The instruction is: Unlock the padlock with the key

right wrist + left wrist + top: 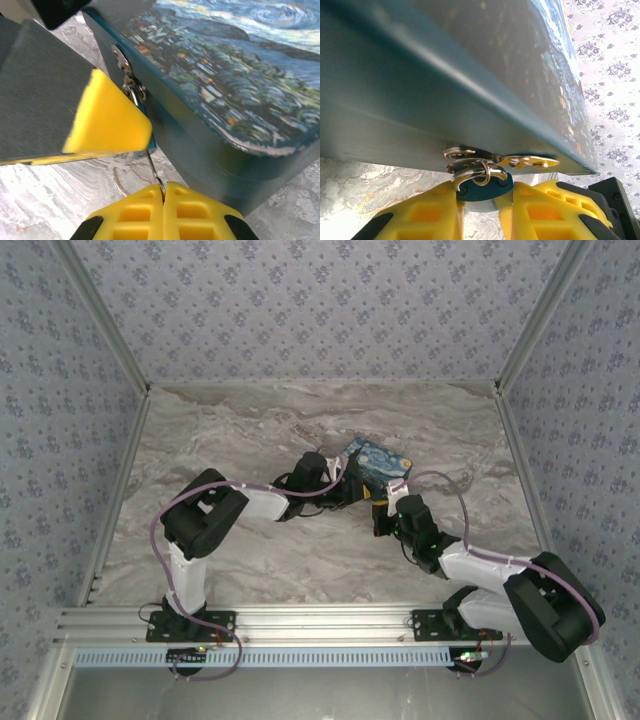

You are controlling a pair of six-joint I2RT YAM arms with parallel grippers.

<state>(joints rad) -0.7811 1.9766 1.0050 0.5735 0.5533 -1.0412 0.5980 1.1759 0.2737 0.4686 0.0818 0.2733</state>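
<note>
At the bottom edge of the left wrist view, the left gripper (486, 202) is closed partway, its yellow fingers (425, 215) pressed on either side of the padlock (490, 187): tiny, rounded dark-teal body, with a thin silver shackle (472, 172) looped up through the silver hasp (465, 152). The padlock hangs at the upper front edge of the box (445, 75), well above the table (365, 182). Right wrist view: the right gripper (163, 194) is fully closed, pinching a thin silver strip that runs up and left toward the padlock; taken as the key (154, 170), seen edge-on, teeth not discernible. Here one left finger covers nearly all of the padlock body, with a teal sliver at its tip; whether the key tip sits in the keyhole cannot be told. This view gives the box lid, a blue-and-yellow starry-night print, which the left wrist view catches at a steep slant. Top view adds layout: both arms meet at the near side of the box, mid-table on the marble-patterned surface, patterned walls (320, 310) behind; padlock too small to resolve there
</note>
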